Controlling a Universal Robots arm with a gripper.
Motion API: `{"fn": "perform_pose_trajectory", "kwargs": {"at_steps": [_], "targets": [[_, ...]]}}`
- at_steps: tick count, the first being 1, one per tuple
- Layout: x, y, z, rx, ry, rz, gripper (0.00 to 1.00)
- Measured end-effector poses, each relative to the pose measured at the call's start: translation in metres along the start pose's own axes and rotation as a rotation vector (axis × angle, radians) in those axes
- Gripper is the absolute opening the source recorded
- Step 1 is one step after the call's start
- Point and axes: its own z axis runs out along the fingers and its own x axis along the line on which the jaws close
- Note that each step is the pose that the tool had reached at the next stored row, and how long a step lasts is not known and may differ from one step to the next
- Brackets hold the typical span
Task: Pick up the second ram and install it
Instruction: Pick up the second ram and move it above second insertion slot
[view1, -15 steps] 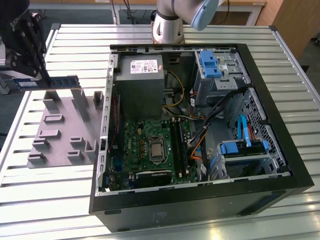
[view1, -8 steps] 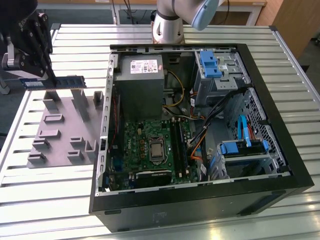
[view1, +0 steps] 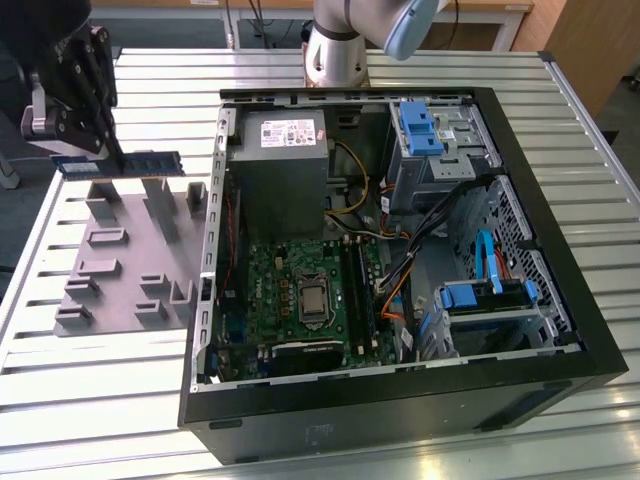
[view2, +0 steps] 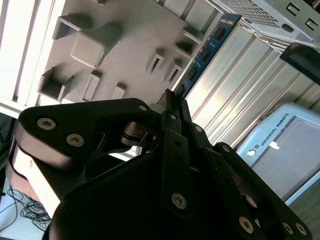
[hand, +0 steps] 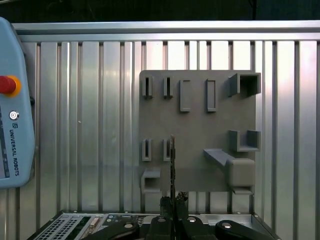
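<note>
The end effector grips the second ram just above the grey fixture tray, whose upright posts stand close beneath the stick. Toward the exterior view's right, the open computer case raises its metal side wall between the tray and the motherboard. Inside, the power supply and loose cables crowd the black memory slots, though the case is open from above. Bare bench lies toward the view's lower edge.

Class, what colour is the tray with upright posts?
Grey; the plastic fixture tray shows best in the first wrist view.
</note>
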Motion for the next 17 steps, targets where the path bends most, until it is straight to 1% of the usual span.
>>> {"fn": "perform_pose_trajectory", "kwargs": {"at_steps": [8,11,13,17], "targets": [[0.0002,-0.0174,0.0003,0.0,0.0,0.0,0.14],[0.0013,-0.0225,0.0004,0.0001,-0.0001,0.0,0.14],[0.0013,-0.0239,0.0004,0.0,-0.0001,0.0,0.14],[0.0013,-0.024,0.0004,0.0,0.0,0.0,0.14]]}}
